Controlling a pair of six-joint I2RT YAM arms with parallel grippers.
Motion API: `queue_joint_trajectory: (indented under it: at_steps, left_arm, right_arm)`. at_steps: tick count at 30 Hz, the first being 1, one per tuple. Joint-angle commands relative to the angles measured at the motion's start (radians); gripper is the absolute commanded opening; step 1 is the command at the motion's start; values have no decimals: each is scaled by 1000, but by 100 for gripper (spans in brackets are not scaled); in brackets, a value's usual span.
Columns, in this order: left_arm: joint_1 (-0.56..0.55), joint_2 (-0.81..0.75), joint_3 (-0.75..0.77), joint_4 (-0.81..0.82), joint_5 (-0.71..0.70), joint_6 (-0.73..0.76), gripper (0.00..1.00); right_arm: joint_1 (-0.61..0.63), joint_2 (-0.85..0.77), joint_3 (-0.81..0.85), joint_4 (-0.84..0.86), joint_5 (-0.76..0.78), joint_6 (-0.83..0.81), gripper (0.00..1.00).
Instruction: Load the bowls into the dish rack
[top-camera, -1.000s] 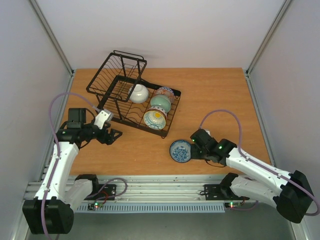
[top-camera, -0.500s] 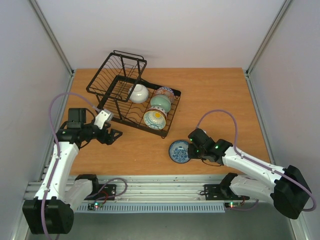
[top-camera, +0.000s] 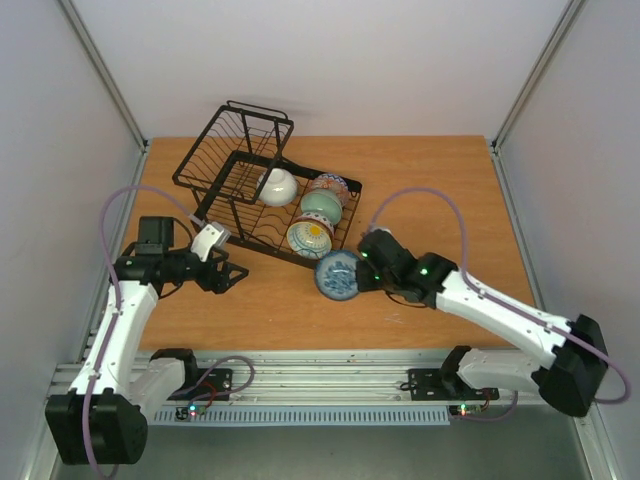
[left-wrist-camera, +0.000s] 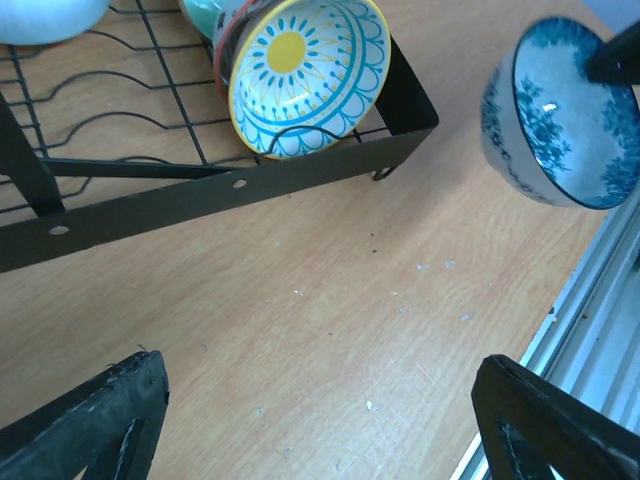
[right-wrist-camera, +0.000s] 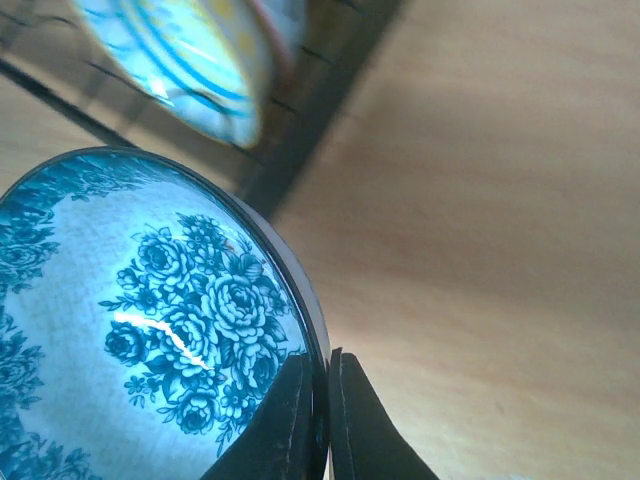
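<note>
My right gripper is shut on the rim of a blue floral bowl. It holds the bowl tilted on edge above the table, just off the near corner of the black dish rack. The right wrist view shows both fingers pinching the rim of that bowl. In the rack lie a white bowl, a red-patterned bowl, a green bowl and a blue bowl with a yellow centre. My left gripper stands open over bare table, left of the rack's near edge.
The rack's taller basket section rises at the far left. In the left wrist view the rack's near bar runs beside the yellow-centred bowl, with the held bowl at the right. A metal rail borders the table's near edge.
My right gripper has shut on the blue floral bowl's rim, lifted it off the table and carried it left and further away to the rack's corner, tilting it. The left arm has barely moved.
</note>
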Motion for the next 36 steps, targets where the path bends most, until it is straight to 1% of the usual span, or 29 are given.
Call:
queue_joint_trajectory:
  at_steps: [1,4,8,9,12,18,25,26,30,31,36]
  left_arm:
    - [-4,32,19,-50,63,41,81]
    - [-4,48,26,-62,73,65,75]
    - [-4,52,24,-60,75,65,71]
    - [-4,52,24,-59,75,65,70]
    - [-4,59,25,-57,73,64,70]
    - [-4,67,25,-53,64,59,74]
    - [-3,71,23,-43,55,49,74]
    - [-4,71,23,-43,56,47,71]
    - [-4,76,24,-44,61,51,50]
    - [-4,78,25,-44,61,51,47]
    - [-4,81,26,-46,61,51,39]
  right_arm:
    - [80,155,191,69,67,-86,1]
    - [115,280,303,83,87,-121,1]
    - [142,407,436,98,90,-146,1]
    - [150,441,462,101,90,-175,1]
    - [192,507,546,91,115,-209,1]
    - [251,587,664,70,138,-248,1]
    - [312,606,712,69,163,-272,1]
    - [317,606,714,69,165,-274,1]
    - [332,609,719,75,166,-280,1]
    - [337,610,721,77,164,-281,1]
    - [355,610,726,99,164,-296,1]
